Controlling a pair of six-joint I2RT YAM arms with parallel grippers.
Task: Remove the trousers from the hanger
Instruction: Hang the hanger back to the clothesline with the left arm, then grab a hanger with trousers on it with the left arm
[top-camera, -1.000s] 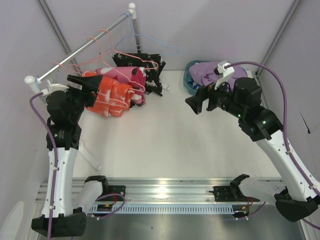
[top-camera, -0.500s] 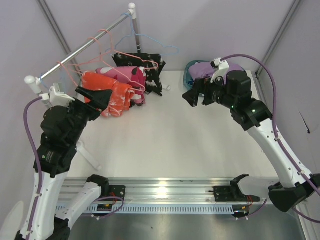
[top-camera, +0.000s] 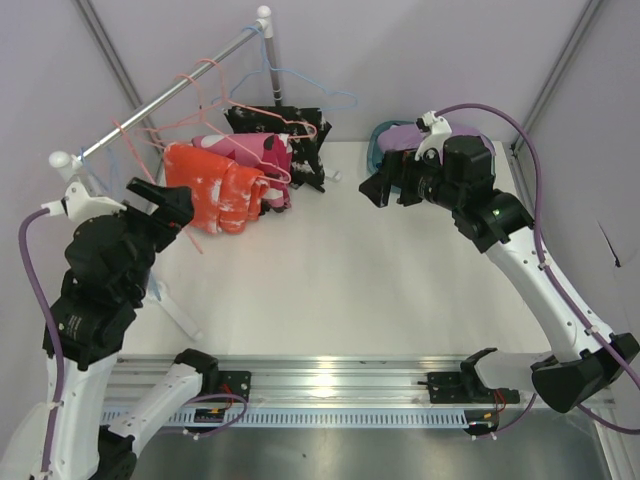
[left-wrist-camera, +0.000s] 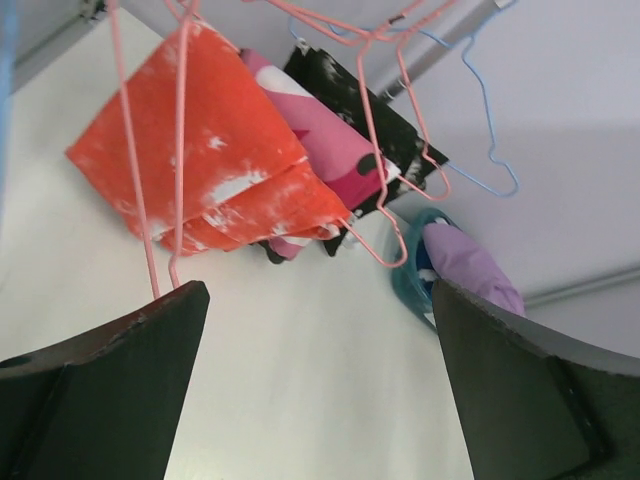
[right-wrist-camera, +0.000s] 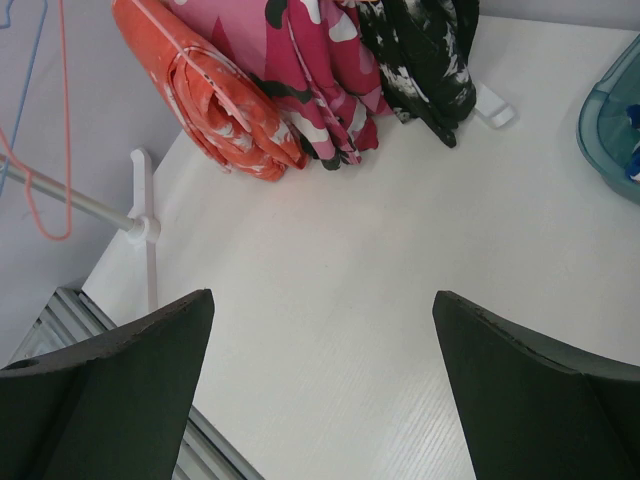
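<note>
Three small trousers hang on pink hangers from the rail (top-camera: 170, 92): orange (top-camera: 215, 188), pink-magenta patterned (top-camera: 262, 155), and black with white speckles (top-camera: 290, 130). They also show in the left wrist view as orange (left-wrist-camera: 210, 160), pink-magenta (left-wrist-camera: 330, 140) and black (left-wrist-camera: 375, 115). The right wrist view shows them too: orange (right-wrist-camera: 230, 100), pink-magenta (right-wrist-camera: 310, 70), black (right-wrist-camera: 430, 50). The lavender pair (top-camera: 405, 140) lies in a teal basket (top-camera: 378, 165). The blue-white-red pair is not clearly visible. My left gripper (top-camera: 168, 205) is open and empty, just left of the orange pair. My right gripper (top-camera: 380, 190) is open and empty beside the basket.
Empty blue (top-camera: 305, 88) and pink (top-camera: 200, 85) wire hangers hang on the rail. The rack's white foot (top-camera: 180, 312) stands on the table at the left, also seen in the right wrist view (right-wrist-camera: 145, 225). The aluminium base rail (top-camera: 330, 385) runs along the near edge.
My left arm has drawn back from the orange trousers. My right gripper has barely moved and is still beside the basket.
</note>
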